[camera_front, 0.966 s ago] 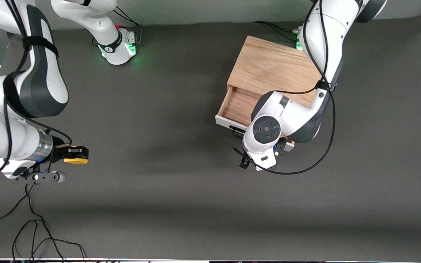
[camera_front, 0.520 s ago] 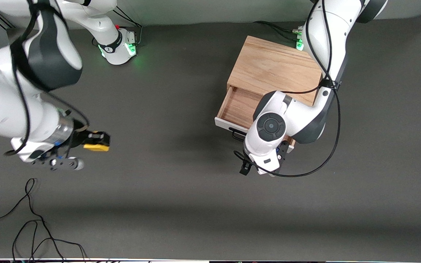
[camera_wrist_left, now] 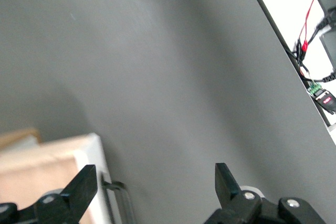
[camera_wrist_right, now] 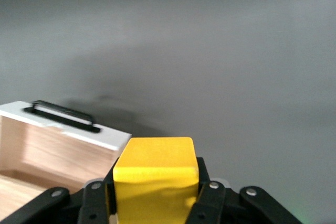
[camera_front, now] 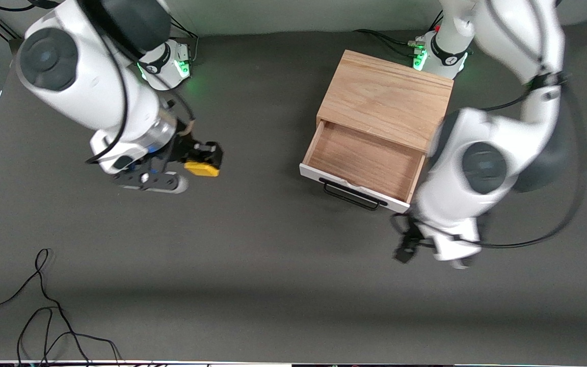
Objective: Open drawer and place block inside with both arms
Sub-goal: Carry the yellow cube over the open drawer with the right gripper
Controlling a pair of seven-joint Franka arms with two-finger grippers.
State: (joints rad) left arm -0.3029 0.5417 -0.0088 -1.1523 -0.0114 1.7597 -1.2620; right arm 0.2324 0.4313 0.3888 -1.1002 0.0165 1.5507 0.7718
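Note:
The drawer (camera_front: 365,160) stands pulled out of the oak cabinet (camera_front: 388,97), its white front and black handle (camera_front: 352,196) facing the front camera. Its wood interior shows nothing inside. My right gripper (camera_front: 206,159) is shut on the yellow block (camera_front: 202,168) and holds it over the bare table, between the right arm's base and the drawer. In the right wrist view the block (camera_wrist_right: 156,174) sits between the fingers, with the drawer (camera_wrist_right: 52,148) ahead. My left gripper (camera_front: 406,248) is open and empty, over the table just off the drawer's front corner at the left arm's end. The left wrist view shows the handle (camera_wrist_left: 118,203) beside one finger (camera_wrist_left: 84,184).
Loose black cables (camera_front: 44,311) lie on the dark mat near the front edge at the right arm's end. The left arm's cable (camera_front: 528,239) loops beside its hand. The table's edge (camera_wrist_left: 286,51) shows in the left wrist view.
My right arm has carried the block up and toward the drawer. My left arm has swung off the drawer front toward its own end of the table, uncovering the open drawer.

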